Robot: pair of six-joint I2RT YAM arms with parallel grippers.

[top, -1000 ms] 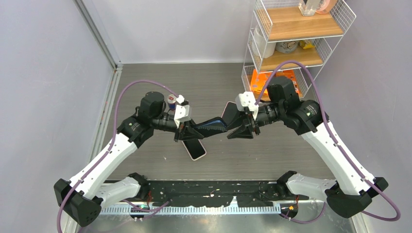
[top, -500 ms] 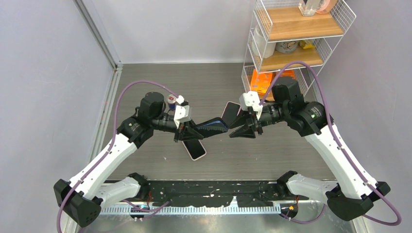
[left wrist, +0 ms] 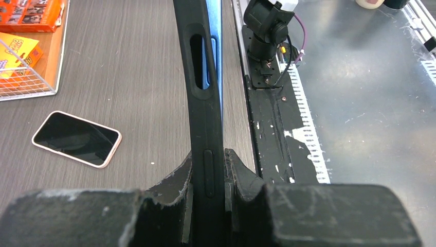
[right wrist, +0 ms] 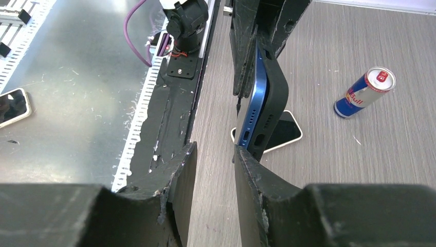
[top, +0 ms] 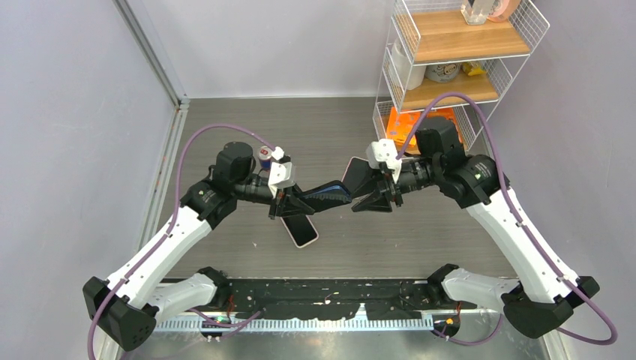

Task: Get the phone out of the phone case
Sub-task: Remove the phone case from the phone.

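**Left gripper holds cased phone in mid-air**

The left gripper (left wrist: 208, 157) is clamped on the black phone case (left wrist: 201, 108), which is edge-on above the table between the 2 arms. The blue phone (left wrist: 216, 36) sits inside it. The right gripper (right wrist: 215, 152) holds nothing, jaws parted, with 1 finger (right wrist: 249, 175) at the case's free end.

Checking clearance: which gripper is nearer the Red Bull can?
Left. The left gripper, jaws shut on the phone case, is just right of the Red Bull can; the right gripper sits farther right, past the case.
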